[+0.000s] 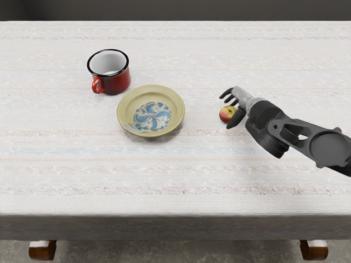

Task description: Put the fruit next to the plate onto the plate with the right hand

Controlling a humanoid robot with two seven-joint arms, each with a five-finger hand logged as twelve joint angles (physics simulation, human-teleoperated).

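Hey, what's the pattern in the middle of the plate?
A blue and white swirling floral design on the yellowish plate, clearest in the head view.

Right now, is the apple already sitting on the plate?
No, the apple lies on the table to the right of the plate, apart from it, beside the right hand.

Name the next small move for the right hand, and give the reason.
Most likely: close the fingers around the apple. The right hand is already beside it with its fingers spread, apparently not yet gripping. The apple rests on the table, to the right of the plate and apart from it, so a firm grasp should come before any lift toward the plate.
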